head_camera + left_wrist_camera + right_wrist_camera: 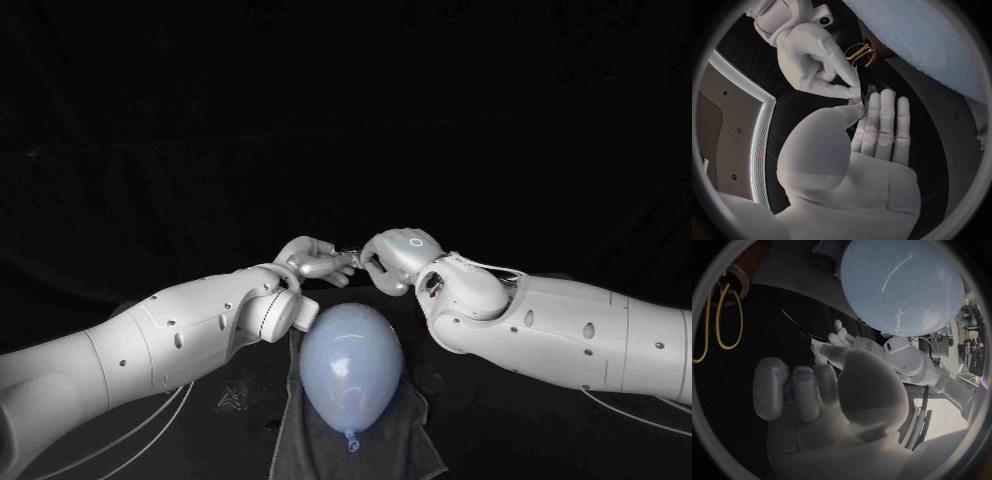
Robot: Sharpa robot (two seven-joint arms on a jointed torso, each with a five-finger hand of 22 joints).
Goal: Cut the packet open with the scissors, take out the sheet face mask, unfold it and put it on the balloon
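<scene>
Balloon (351,360), pale blue, smooth and egg-shaped, is seen lying on a dark grey cloth (293,450) with its knot at the 6 o'clock end. Its glossy skin is bare, so the mask is judged not yet placed on it. At the balloon's 12 o'clock end the left hand (312,262) and the right hand (394,256) are brought together, fingertips touching. The left hand's fingers (881,120) are held straight and close together, with its thumb set against the right hand's curled fingers. A thin flat sliver (797,325), perhaps the packet seen edge-on, runs up to that meeting point. It is pinched between the fingertips there, but whether it has been cut cannot be told. The scissors (859,54), with slim gold loop handles, are left standing in a brown round holder (881,48) near the balloon. Removal, unfolding and placing are judged still outstanding.
</scene>
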